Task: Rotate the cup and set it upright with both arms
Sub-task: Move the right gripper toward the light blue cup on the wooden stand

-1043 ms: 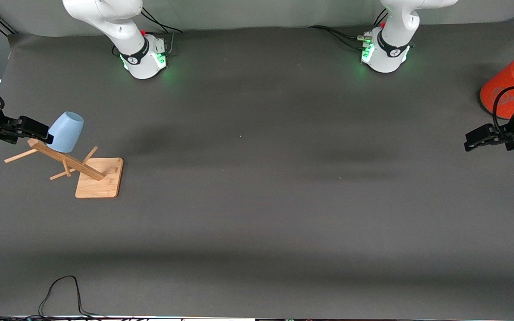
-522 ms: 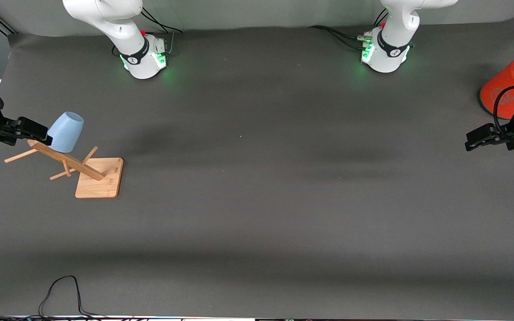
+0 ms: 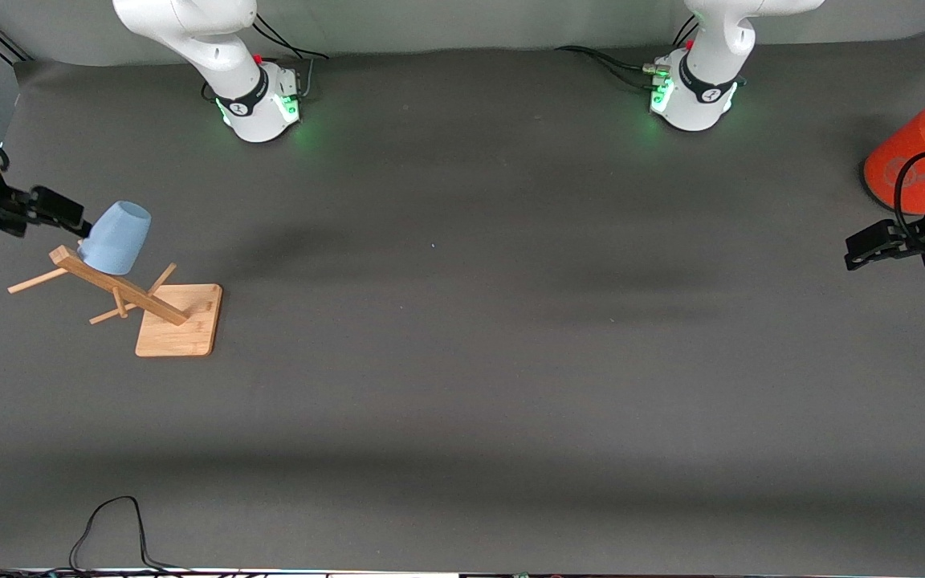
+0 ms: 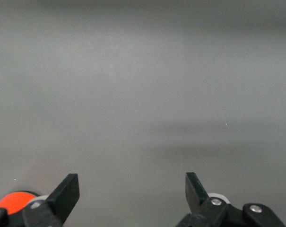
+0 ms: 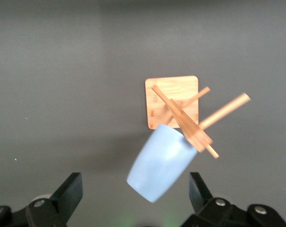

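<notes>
While front view hides gap, right claw (image 5: 133,196) fingers spread short of cup (image 5: 160,163); left claw (image 4: 132,191) spread, waiting.

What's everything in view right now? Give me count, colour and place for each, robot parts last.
cup: one, pale blue, hung tilted on a peg of the wooden rack, toward the right arm's end of the table.
wooden rack: one, light wood, square base with pegs.
orange cylinder: one, orange with grey top, at the left arm's end.
cable: one, black, at the table edge nearest the front camera.
right gripper: black, open, beside the cup.
left gripper: black, open, waiting by the orange cylinder.
</notes>
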`<action>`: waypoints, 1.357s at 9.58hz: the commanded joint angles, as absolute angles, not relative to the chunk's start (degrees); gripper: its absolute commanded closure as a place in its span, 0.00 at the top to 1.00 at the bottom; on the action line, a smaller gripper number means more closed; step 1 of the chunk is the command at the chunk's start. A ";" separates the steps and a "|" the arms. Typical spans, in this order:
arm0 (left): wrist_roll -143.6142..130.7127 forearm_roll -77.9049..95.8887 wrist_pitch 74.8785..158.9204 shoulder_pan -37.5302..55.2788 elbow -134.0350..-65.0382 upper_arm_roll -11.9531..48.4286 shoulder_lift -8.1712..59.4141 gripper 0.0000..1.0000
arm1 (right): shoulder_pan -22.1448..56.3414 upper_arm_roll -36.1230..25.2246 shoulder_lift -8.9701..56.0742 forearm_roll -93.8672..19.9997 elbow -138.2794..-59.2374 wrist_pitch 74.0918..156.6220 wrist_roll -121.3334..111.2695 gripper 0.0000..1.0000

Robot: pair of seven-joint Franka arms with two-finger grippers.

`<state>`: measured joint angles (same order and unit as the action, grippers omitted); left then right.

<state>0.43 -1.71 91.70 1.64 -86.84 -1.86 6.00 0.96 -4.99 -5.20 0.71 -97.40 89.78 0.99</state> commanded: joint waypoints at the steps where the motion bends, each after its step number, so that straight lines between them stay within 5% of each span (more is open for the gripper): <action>1: 0.35 -2.55 90.18 2.02 -85.43 -1.93 6.15 1.00 | 0.79 -7.46 -8.87 1.67 -100.98 89.57 0.17 1.00; 8: 0.35 -2.20 90.18 2.02 -85.34 -1.93 6.15 1.00 | 0.53 -8.79 -7.38 -2.28 -100.02 89.38 37.13 1.00; 13: 0.26 -2.37 90.09 2.20 -85.34 -1.93 6.24 1.00 | 0.79 -9.93 -8.70 -2.90 -109.84 95.87 44.56 1.00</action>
